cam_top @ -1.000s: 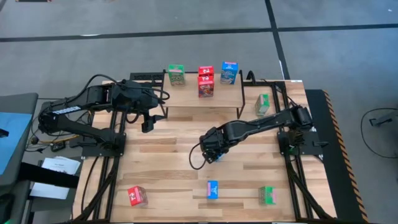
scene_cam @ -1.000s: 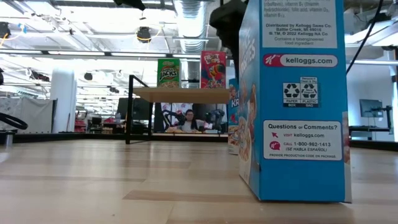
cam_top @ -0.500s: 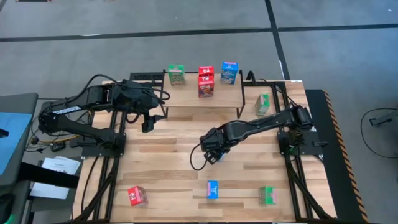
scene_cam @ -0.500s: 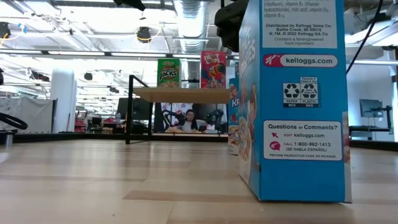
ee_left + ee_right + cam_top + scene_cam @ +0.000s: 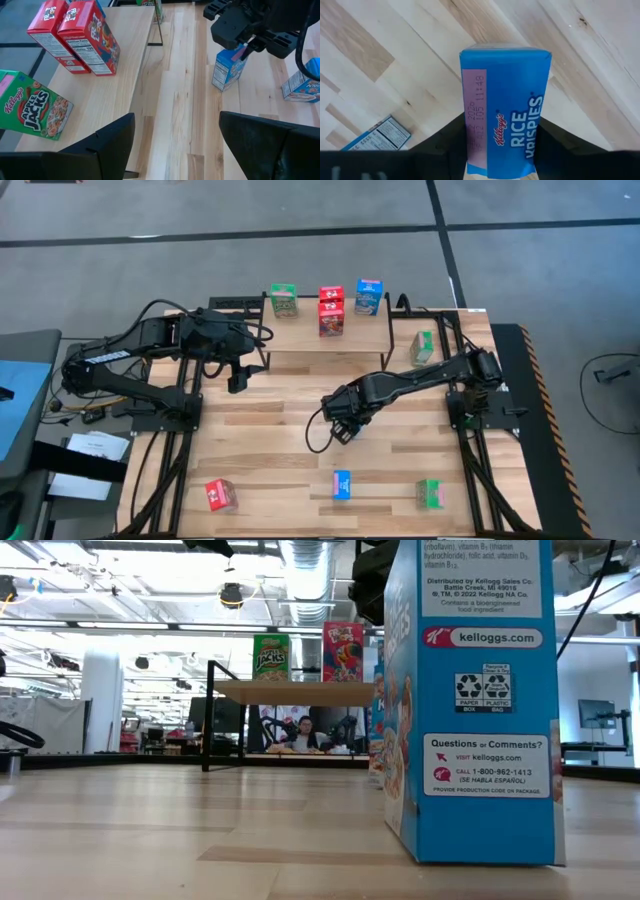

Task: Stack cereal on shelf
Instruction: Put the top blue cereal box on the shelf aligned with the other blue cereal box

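The shelf [image 5: 325,328] stands at the far middle of the table [image 5: 270,440] and carries four cereal boxes so far: a green Apple Jacks box [image 5: 284,300] at its left, two red boxes [image 5: 331,310] close together in the middle, and a blue box [image 5: 368,297] at its right. By my count five are left on the table: a blue Rice Krispies box [image 5: 505,107] in the middle under the right gripper [image 5: 343,423], a green box [image 5: 422,348] lying far right beside the shelf, and along the near edge a red box [image 5: 220,495], another blue box [image 5: 342,485] and another green box [image 5: 429,493]. So the job looks a little under half done. The right gripper sits over the upright Rice Krispies box with a finger on either side of it; whether the fingers have clamped it yet I cannot tell. The left gripper [image 5: 175,145] hangs spread and empty just in front of the shelf's left end. The high view alone gives the full count. The right wrist view alone shows the fingers flanking the box and its printed name. The left wrist view shows that box standing on the table under the right gripper. The low view is largely blocked by the near blue box [image 5: 470,700], but it shows the shelf's top raised on black legs and a person in the room beyond.
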`<move>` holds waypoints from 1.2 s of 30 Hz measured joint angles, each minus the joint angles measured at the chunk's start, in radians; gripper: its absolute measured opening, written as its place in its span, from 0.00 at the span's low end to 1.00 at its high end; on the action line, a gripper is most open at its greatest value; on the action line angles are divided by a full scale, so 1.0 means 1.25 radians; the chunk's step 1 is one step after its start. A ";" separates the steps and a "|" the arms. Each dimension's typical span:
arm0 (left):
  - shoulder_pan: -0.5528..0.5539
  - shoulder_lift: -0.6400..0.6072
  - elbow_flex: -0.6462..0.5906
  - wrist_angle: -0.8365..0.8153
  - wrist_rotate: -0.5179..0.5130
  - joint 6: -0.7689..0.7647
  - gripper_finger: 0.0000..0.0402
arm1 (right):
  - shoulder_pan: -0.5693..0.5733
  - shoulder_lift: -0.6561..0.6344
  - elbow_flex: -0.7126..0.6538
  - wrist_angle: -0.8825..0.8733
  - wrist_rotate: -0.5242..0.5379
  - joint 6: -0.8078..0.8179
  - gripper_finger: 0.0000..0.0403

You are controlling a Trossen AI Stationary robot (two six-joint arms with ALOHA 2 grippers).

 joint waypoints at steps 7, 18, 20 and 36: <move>0.000 0.000 0.000 0.000 0.000 0.000 0.69 | -0.006 -0.013 0.046 -0.059 0.001 -0.059 0.47; 0.000 0.000 0.000 0.000 0.000 0.000 0.69 | -0.063 -0.012 0.258 -0.306 0.064 -0.341 0.47; 0.000 0.000 0.000 0.000 0.000 0.000 0.69 | -0.077 -0.012 0.300 -0.341 0.095 -0.411 0.47; 0.000 0.000 0.000 0.000 0.000 0.000 0.69 | -0.325 -0.146 0.354 -0.359 0.148 -0.843 0.48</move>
